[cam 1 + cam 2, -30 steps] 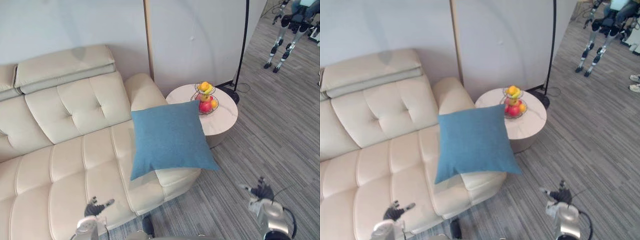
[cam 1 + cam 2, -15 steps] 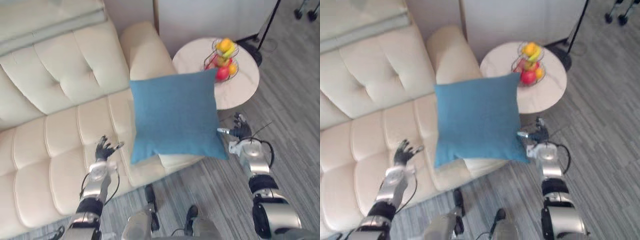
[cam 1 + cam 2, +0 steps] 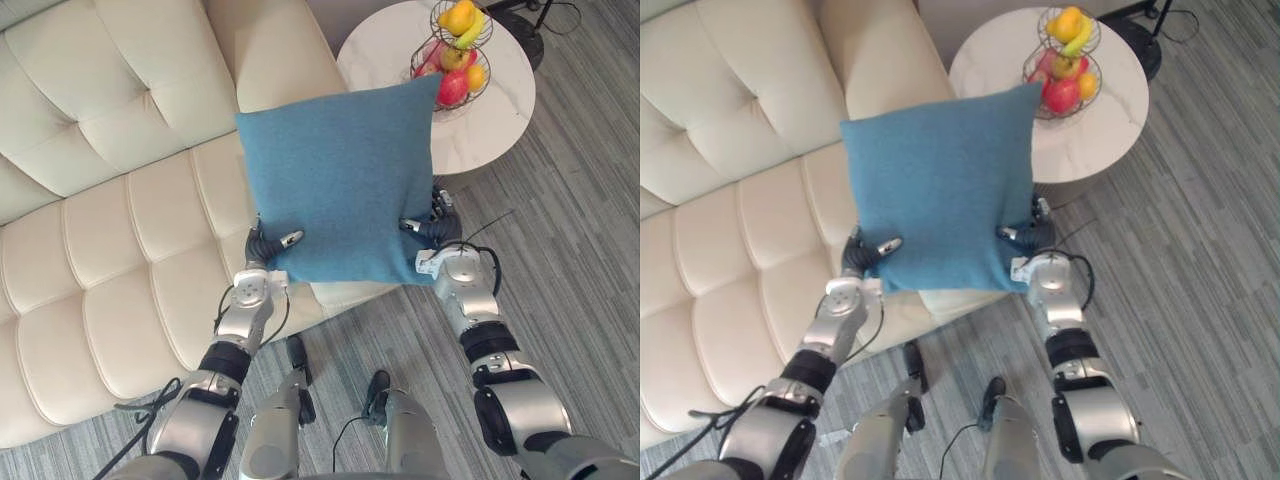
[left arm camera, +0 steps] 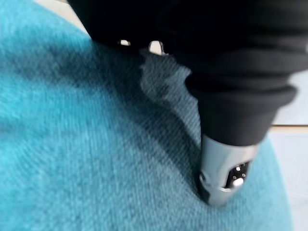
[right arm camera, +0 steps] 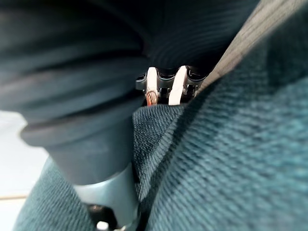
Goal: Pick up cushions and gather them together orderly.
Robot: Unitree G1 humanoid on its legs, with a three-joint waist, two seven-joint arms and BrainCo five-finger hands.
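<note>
Cushion: the blue cushion lay across the armrest at the right end of the sofa.
Change: half a second earlier the left hand was spread over the seat, apart from the cushion, and the right hand was just off its near right corner. By now each hand had reached a near corner, and the head camera had tipped lower and closer.
Left hand: the left hand was still open at the near left corner, with its thumb pressed on the front cloth and the fingers behind.
Right hand: the right hand was still open at the near right corner the same way, with cloth bunched against its thumb.
Edges: the cushion's near edge stopped just short of the sofa's front edge. Its far right corner overlapped the rim of the round white desk, just beside the fruit basket.
Open room: bare seat stretched away on the left, and grey floor lay open on the near right.
</note>
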